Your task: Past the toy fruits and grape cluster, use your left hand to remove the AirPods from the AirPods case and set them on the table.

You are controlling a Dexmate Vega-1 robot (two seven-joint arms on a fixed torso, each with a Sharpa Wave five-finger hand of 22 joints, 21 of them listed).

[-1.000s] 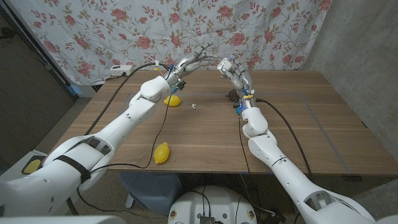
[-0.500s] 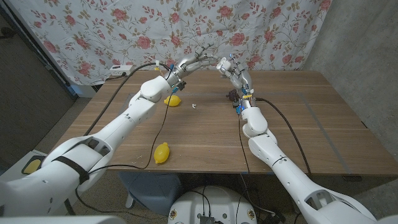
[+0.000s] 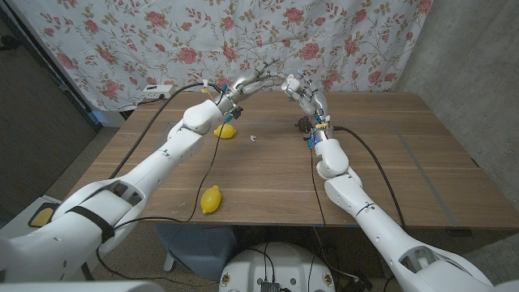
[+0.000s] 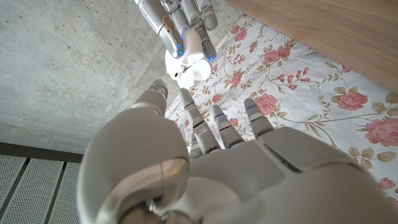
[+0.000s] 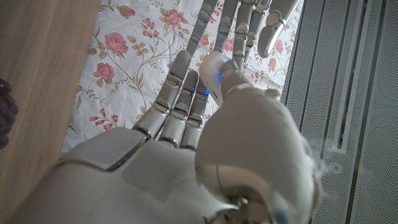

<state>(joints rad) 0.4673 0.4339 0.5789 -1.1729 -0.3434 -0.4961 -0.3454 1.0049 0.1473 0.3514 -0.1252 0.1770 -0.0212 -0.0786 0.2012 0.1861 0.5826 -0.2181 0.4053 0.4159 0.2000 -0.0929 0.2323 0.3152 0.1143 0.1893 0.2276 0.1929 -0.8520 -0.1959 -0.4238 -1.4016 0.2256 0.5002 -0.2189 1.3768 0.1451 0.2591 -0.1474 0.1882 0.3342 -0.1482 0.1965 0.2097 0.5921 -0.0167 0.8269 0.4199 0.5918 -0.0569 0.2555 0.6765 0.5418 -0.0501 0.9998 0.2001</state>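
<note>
My left arm stretches from seven o'clock up toward twelve, fully extended, with my left hand (image 3: 258,79) raised above the table's far edge, fingers (image 4: 214,124) spread apart and reaching toward my other hand. My right arm climbs from five o'clock, bends at the elbow near the centre, and lifts my right hand (image 3: 298,84) to meet it at twelve o'clock. That hand's fingers are curled around a small white object with blue lights, pinched against the thumb. The two hands sit just beside each other, fingertips nearly touching.
</note>
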